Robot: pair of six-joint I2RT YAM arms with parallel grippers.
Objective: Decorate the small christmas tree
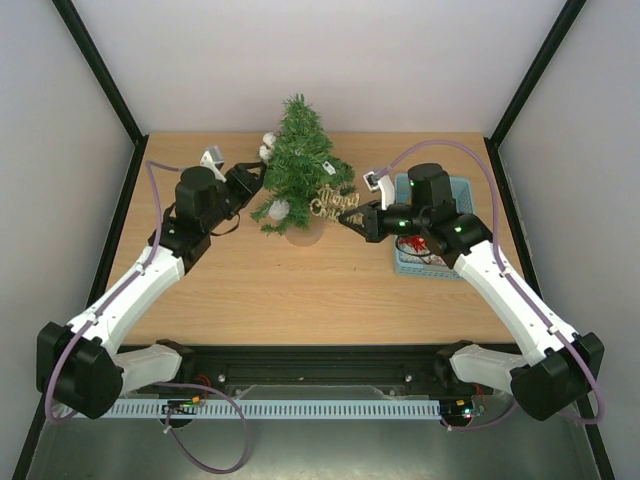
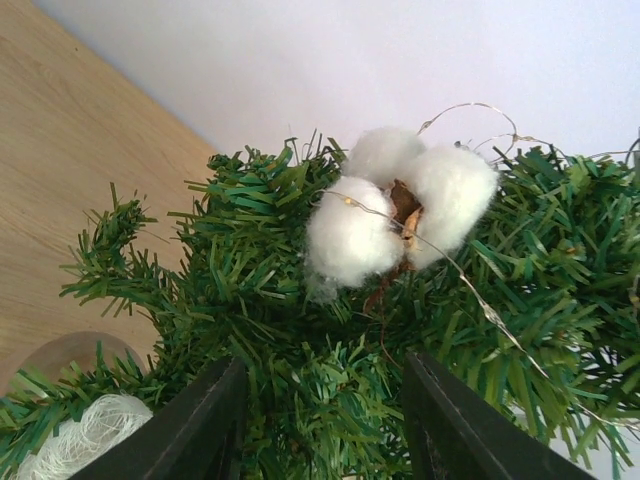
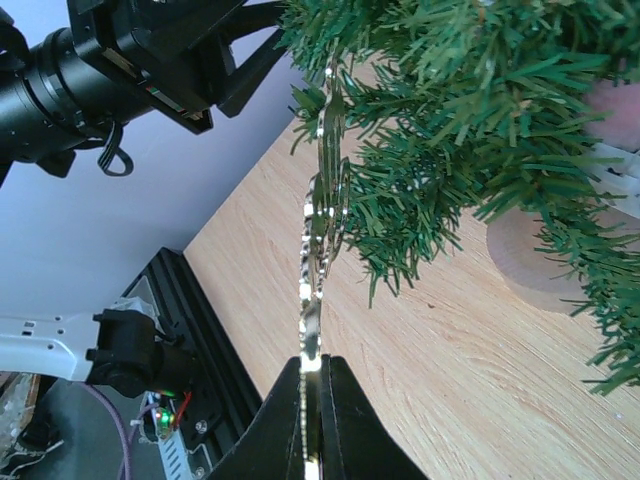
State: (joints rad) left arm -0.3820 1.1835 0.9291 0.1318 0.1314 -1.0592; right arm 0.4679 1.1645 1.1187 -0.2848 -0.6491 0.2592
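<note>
One: Item, small christmas tree [image 1: 300, 165]. Location?

Two: Upright on its tan base [image 3: 530, 250], back centre of the tabletop [image 1: 300, 290], between the two arms. On it so far: cotton tuft [image 2: 400, 215], thin wire string [image 2: 490, 310], and a white thread ball [image 2: 85, 435] low on the left side.

One: Item, left gripper [image 2: 325, 380].

Two: Fingers [image 2: 195, 425] spread, one on either side of a branch below the cotton tuft. They pinch nothing that I can see.

One: Item, right gripper [image 3: 312, 375].

Two: Fingers [image 3: 275, 425] pressed together on the near end of a gold ornament [image 3: 320, 200], a glittery cut-out seen edge-on from the wrist. Its far end reaches in among the lower right branches. Light-blue basket [image 1: 462, 186] at the right of the tabletop, partly under that arm. It holds more trinkets, too small to list.

One: Step in hand?

Two: By my reading, hanging the gold ornament. Whether it has caught on a branch, I cannot tell.

One: Handling notes?

Two: Hold the pinch until the piece hangs by itself. Seat it well up a branch, not on the loose needle tips, so it cannot slide off. Move gently, since the tree looks light and a shove may tip it. The left arm is well placed to steady the far side. Part the fingers slowly, then back straight out, away from the wire string.
</note>
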